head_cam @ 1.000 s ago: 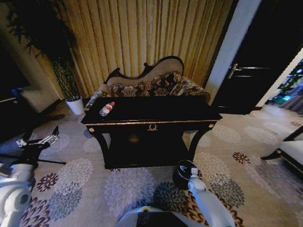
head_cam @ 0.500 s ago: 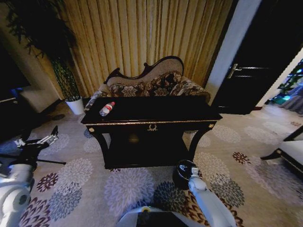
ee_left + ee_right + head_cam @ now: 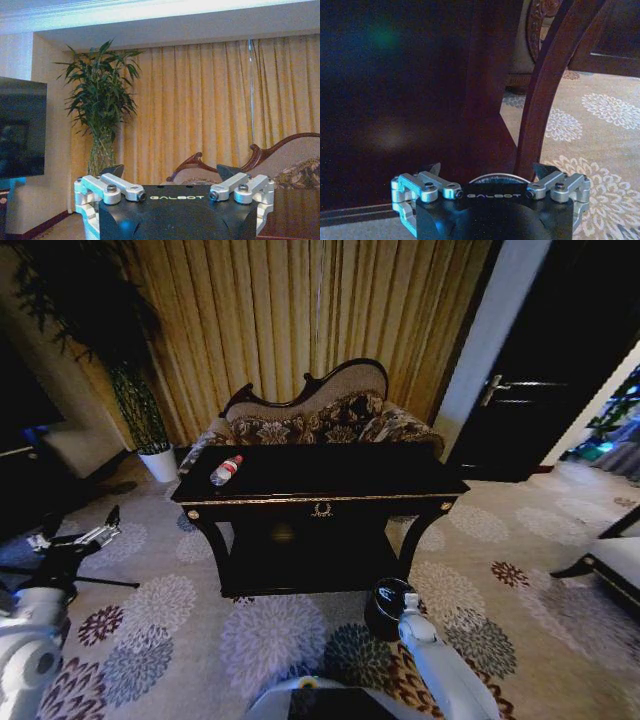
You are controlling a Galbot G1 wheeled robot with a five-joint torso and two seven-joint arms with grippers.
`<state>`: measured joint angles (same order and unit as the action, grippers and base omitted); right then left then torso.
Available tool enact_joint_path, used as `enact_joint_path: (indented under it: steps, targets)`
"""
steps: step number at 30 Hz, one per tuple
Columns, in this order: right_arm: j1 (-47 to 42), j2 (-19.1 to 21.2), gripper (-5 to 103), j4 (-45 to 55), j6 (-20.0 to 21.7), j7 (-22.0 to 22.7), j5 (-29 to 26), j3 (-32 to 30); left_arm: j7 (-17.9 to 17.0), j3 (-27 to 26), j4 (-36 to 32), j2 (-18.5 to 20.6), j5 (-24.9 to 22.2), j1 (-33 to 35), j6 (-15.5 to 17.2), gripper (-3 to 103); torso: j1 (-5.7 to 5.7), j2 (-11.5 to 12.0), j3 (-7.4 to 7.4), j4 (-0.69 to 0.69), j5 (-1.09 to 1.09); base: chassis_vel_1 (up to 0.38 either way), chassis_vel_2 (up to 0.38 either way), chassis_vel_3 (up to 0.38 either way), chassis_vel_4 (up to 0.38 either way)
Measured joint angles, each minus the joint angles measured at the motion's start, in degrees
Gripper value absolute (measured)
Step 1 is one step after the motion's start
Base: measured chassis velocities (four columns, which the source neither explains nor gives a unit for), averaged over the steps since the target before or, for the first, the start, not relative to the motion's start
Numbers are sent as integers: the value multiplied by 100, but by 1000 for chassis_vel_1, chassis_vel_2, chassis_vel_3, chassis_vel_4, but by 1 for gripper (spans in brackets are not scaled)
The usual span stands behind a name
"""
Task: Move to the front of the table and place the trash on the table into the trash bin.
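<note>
The glossy black table [image 3: 320, 499] with gold trim stands straight ahead. On its left end lies the trash, a clear plastic bottle [image 3: 226, 470] with a red cap. The dark round trash bin [image 3: 384, 606] sits on the carpet before the table's right leg, partly covered by my right arm [image 3: 432, 660]. My right gripper [image 3: 487, 168] is open just above the bin's shiny rim [image 3: 498, 176]. Out to the left, well short of the table, my left gripper [image 3: 108, 525] hangs over the carpet. The left wrist view shows that left gripper [image 3: 172, 171] open and holding nothing.
A carved floral sofa [image 3: 320, 418] stands behind the table before gold curtains. A plant in a white pot [image 3: 158, 461] is at the back left, a dark door [image 3: 530, 390] at the right. A chair edge [image 3: 610, 560] is at the far right. Flowered carpet surrounds the table.
My left arm has barely moved. The table, bottle, bin and right arm stand as before.
</note>
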<state>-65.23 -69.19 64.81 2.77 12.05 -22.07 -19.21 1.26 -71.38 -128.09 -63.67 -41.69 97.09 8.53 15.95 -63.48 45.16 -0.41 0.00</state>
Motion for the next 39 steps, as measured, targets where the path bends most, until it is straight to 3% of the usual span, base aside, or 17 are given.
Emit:
enact_joint_path:
  steps: [8, 16, 25, 35, 39]
  targets:
    - [-281, 107, 100, 732, 55, 14, -106, -137, 2, 37, -44, -11, 1, -49, 0, 100, 0, 0, 0, 0, 1, 0, 0, 0, 0]
    - [-723, 281, 100, 2133, 9, 17, -9, -346, 1, 32, -93, -44, 1, -53, 0, 100, 0, 0, 0, -1, 0, 0, 0, 0, 0]
    - [-869, 458, 100, 3598, -30, 36, -274, -494, -2, 29, -154, -94, -1, -51, -9, 100, 0, 0, 0, 0, 0, 0, 0, 0, 0]
    - [-876, 788, 100, 5343, 826, 378, -846, -465, 1, 48, -185, -179, -8, -45, -103, 100, 0, 0, 0, 0, 0, 0, 0, 0, 0]
    - [-891, 847, 100, 5579, 940, 446, -842, -518, 2, -3, -182, -172, -18, -38, -137, 100, 0, 0, 0, 0, 0, 0, 0, 0, 0]
